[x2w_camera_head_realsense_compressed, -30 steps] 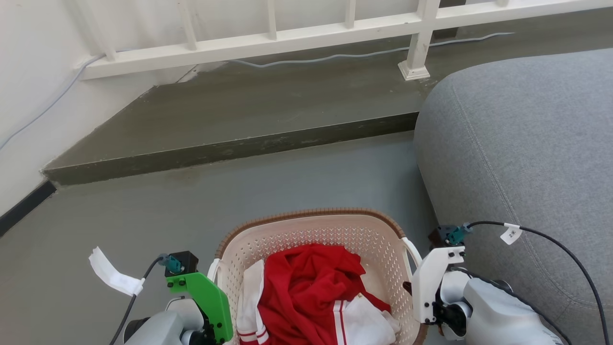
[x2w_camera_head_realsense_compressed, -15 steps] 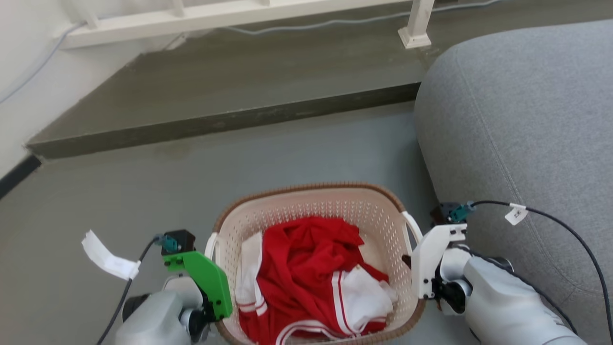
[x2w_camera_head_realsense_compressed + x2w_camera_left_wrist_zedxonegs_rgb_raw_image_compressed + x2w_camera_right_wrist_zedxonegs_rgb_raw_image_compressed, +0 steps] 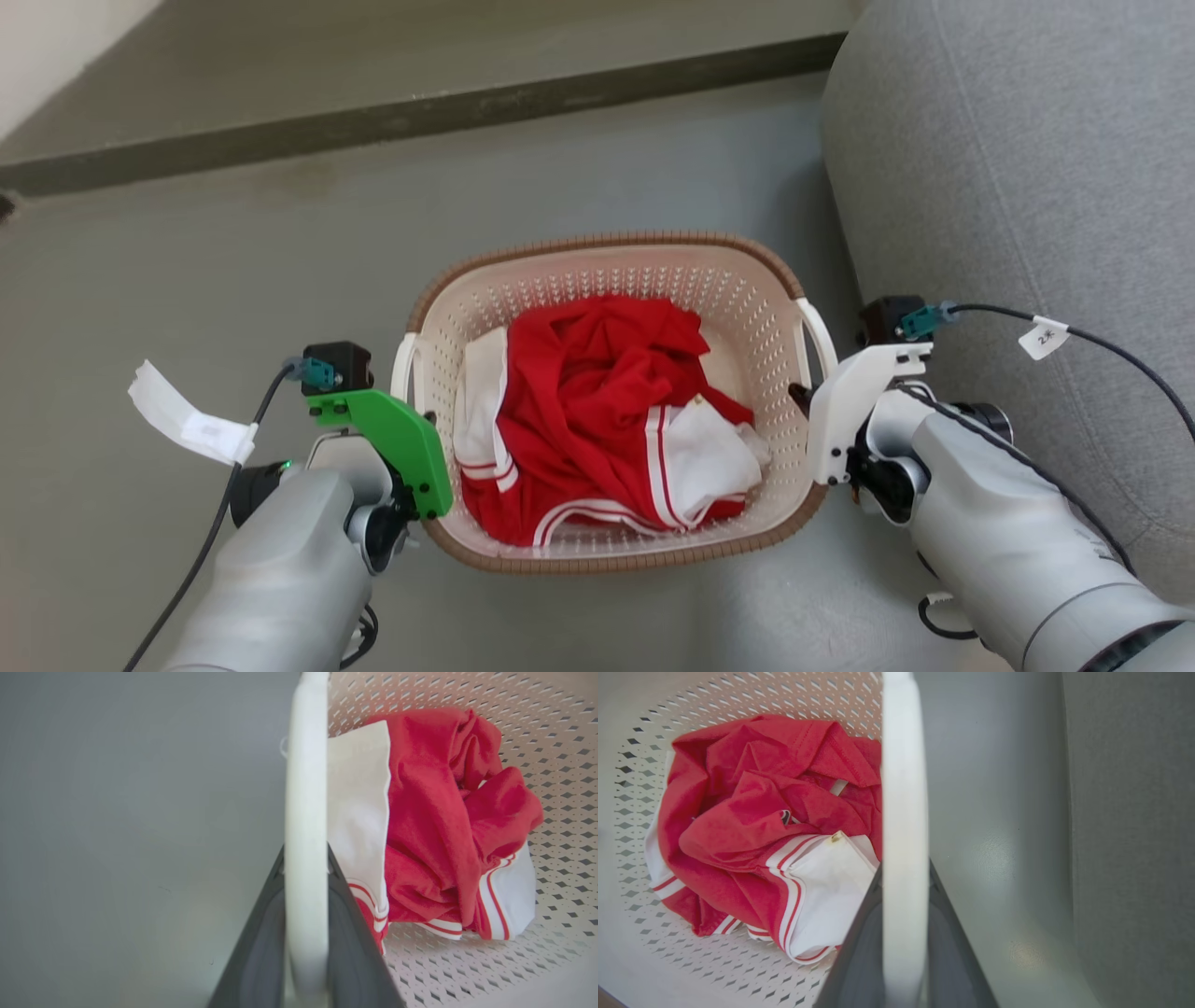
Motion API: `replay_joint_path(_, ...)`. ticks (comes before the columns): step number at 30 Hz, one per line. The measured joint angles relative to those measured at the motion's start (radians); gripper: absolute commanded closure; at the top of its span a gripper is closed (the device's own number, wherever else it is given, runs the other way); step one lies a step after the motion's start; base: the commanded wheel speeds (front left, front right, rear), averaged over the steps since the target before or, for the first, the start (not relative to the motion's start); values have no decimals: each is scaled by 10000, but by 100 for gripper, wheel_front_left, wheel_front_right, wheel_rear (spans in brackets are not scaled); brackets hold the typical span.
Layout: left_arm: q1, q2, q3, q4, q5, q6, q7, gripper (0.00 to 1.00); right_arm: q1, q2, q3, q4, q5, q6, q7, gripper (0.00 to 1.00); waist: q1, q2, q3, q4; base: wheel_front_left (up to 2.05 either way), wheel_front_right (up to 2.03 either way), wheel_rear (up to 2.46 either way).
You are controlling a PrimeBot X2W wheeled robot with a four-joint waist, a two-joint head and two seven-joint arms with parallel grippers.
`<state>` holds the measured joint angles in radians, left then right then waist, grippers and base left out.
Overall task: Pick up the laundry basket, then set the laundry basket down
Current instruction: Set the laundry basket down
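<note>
Holding basket (image 3: 607, 245) centre frame over floor (image 3: 233, 280), sofa (image 3: 1008, 168) at right edge. Your left gripper (image 3: 306, 868) pinches left handle (image 3: 306, 765); right gripper (image 3: 904, 877) pinches right handle (image 3: 903, 765). Likely light, stiff plastic; clothes (image 3: 597, 401) soft, may shift. Keep handles level.

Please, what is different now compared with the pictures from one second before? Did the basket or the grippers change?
Mostly the camera tipped down: the step now sits near the top of the head view, and the whole basket shows. Whether the basket itself moved over the floor cannot be told. Unchanged: left gripper shut on the left handle, right gripper on the right handle, clothes inside.
</note>
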<state>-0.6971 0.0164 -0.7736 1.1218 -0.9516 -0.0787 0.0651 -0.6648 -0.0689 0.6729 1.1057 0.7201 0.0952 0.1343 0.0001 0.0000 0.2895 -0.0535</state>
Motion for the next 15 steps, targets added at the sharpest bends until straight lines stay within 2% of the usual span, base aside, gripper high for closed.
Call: replay_joint_path(15, -1293, -2, 100, -171, 238, 0, -546, 100, -1147, -224, -215, -163, -71, -169, -767, 100, 1, 0, 2095, 106, 0, 0, 0)
